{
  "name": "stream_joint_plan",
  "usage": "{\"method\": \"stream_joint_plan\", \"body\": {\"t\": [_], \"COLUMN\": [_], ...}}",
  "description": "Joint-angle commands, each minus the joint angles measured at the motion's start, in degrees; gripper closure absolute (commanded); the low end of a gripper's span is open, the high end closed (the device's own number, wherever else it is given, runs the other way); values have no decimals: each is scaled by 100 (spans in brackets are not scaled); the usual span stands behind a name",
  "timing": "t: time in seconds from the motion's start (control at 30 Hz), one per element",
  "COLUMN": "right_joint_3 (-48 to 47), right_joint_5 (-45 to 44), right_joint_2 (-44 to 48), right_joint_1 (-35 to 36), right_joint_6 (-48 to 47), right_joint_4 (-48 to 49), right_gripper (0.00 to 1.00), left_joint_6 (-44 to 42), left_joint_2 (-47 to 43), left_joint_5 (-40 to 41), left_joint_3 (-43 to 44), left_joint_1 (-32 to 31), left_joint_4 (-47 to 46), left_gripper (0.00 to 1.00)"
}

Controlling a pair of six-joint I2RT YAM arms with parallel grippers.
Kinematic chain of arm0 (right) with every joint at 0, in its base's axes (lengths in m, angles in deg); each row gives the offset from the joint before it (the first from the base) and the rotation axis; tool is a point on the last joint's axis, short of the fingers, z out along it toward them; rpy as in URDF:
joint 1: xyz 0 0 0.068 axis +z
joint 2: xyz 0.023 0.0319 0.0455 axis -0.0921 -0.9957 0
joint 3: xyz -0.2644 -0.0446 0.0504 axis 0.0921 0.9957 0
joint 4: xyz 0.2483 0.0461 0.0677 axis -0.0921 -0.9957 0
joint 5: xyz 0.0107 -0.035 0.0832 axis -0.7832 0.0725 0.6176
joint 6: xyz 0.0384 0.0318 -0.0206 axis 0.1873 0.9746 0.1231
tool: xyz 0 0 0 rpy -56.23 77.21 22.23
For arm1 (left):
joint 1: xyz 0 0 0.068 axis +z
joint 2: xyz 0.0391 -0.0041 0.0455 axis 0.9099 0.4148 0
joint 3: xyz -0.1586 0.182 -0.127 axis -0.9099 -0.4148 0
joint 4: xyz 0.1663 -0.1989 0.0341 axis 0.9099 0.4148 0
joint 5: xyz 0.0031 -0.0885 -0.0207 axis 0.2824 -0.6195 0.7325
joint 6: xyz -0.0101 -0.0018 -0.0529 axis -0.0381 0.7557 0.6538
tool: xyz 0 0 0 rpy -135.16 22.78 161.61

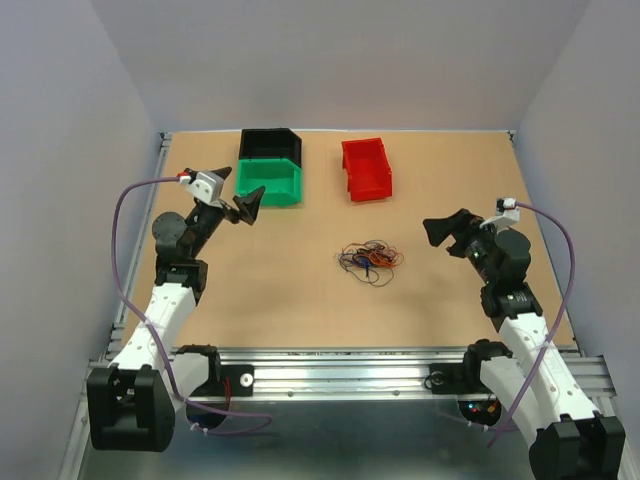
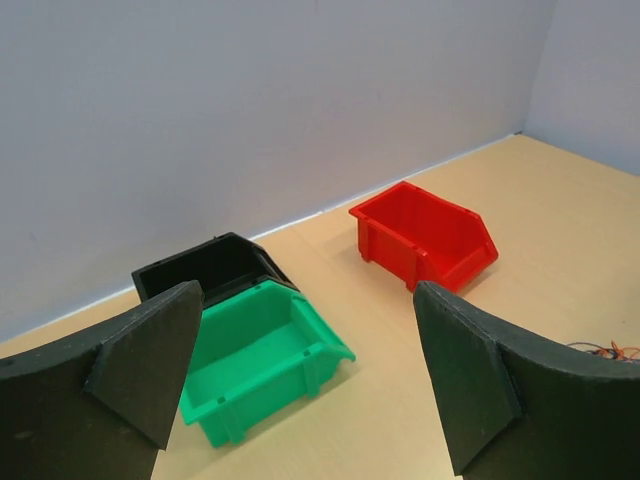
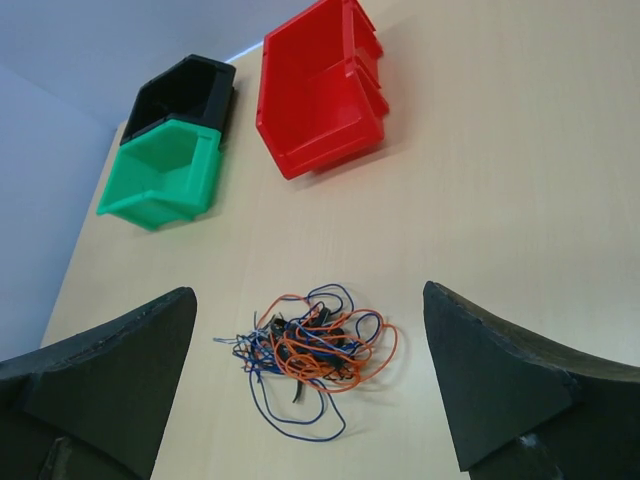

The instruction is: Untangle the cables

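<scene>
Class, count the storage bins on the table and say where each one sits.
3. The black bin sits near the far edge, the green bin directly in front of it, and the red bin apart to their right. None appears hidden.

Light is bright, even and diffuse, coming from overhead, so shadows stay short and soft-edged. The red bin [image 3: 320,90] lays a faint dark band on the table [image 3: 520,200] along its near side. The cables [image 3: 310,350] cast barely any. The matte board shows no glare. The overhead view is sharp, though the walls splay toward its edges. In the wrist views the close dark fingers [image 2: 140,370] look slightly soft, while the bins stay crisp.
</scene>
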Motion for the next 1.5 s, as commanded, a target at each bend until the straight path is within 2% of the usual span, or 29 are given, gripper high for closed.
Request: {"method": "stream_joint_plan", "body": {"t": [0.0,0.1,0.17,0.23,0.27,0.37,0.57,0.73,1.0,1.3,1.47], "right_joint_3": [-15,-102,-181,-217,-269,-340,-323,-252,-261,-305,-94], "right_joint_5": [208,1130,1508,1537,1424,1151,869,772,-247,-388,-906], "right_joint_2": [-7,-156,-340,-472,-621,-885,-869,-746,-1000,-1159,-579], "right_joint_1": [6,6,14,32,67,172,252,261,252,261,261], "right_joint_6": [-219,-631,-668,-668,-685,-711,-712,-703,-641,-624,-545], "right_joint_4": [103,42,24,24,-28,-46,-46,-46,-46,-46,-29], "right_gripper": [0,0,0,0,0,0,0,0,0,0,0], "left_joint_6": [-113,-323,-867,-1611,-1808,-2266,-2680,-2671,-2715,-2751,-2759], "left_joint_2": [28,186,353,476,538,863,2022,2928,3421,4282,4748], "left_joint_5": [-923,-1435,-1298,-1018,-858,-208,540,743,892,1305,1358], "left_joint_3": [102,224,408,479,506,523,953,1375,1674,2210,2536], "left_joint_1": [-34,-182,-673,-1183,-1681,-2430,-3328,-3496,-3716,-4103,-4112], "left_joint_4": [-244,37,649,1020,1283,1470,1847,2068,2235,2437,2666], "left_gripper": [1,1,2,2,2,2,4,5,5,7,16]}}
